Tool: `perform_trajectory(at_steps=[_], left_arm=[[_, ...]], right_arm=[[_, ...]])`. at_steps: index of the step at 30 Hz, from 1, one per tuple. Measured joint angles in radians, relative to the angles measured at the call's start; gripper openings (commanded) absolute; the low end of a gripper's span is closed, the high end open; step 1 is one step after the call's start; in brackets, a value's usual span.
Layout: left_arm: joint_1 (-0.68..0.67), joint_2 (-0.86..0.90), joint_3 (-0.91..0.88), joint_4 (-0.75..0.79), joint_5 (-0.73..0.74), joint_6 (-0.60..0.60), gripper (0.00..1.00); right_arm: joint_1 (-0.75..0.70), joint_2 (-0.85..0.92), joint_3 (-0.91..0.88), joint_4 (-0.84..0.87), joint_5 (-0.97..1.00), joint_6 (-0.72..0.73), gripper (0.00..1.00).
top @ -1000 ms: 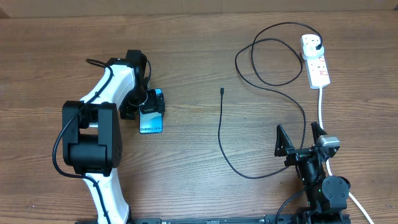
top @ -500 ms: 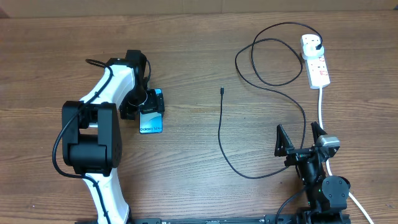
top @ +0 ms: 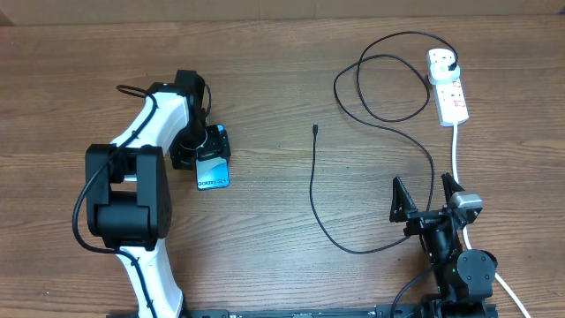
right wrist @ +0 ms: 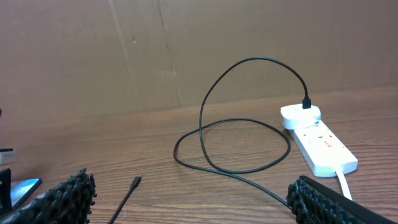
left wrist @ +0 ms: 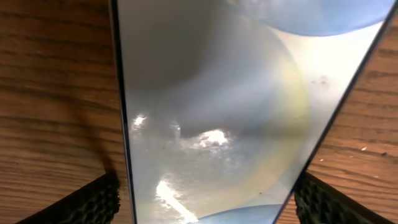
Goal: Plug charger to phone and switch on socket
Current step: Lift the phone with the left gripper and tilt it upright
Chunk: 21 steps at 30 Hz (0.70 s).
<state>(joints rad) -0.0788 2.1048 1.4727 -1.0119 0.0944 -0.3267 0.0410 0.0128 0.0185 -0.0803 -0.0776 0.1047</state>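
Note:
The phone [top: 213,170] lies on the table at the left, its blue screen facing up, and it fills the left wrist view [left wrist: 211,93]. My left gripper [top: 205,152] stands open astride its far end. The right pad [left wrist: 323,202] sits at the phone's edge, while a sliver of wood shows beside the left pad [left wrist: 93,202]. The charger's connector tip [top: 315,129] lies loose mid-table. Its cable [top: 312,190] loops to the black plug [top: 452,64], seated in the white socket [top: 448,88] at the far right. My right gripper [top: 427,196] hangs open and empty near the front edge.
The socket's thick white lead [top: 456,150] runs down past the right arm's base. A brown cardboard wall [right wrist: 186,50] closes off the far side of the table. In the right wrist view, the connector tip [right wrist: 135,182] and the socket [right wrist: 320,143] lie ahead.
The left gripper's jaws have drawn in towards the phone's sides. The left arm and the phone have shifted slightly left. The right arm has not moved.

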Motion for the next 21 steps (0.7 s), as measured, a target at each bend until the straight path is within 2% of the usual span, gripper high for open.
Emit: perform_trajectory(at_steps=[13,21], left_arm=[[-0.005,-0.004,0.0,0.056,0.015,-0.123,0.86],[-0.074,-0.003,-0.001,0.073,-0.079,-0.14,0.86]], right_arm=[[0.0,0.0,0.0,0.0,0.0,0.0,1.0],[0.0,0.0,0.0,0.0,0.0,0.0,1.0]])
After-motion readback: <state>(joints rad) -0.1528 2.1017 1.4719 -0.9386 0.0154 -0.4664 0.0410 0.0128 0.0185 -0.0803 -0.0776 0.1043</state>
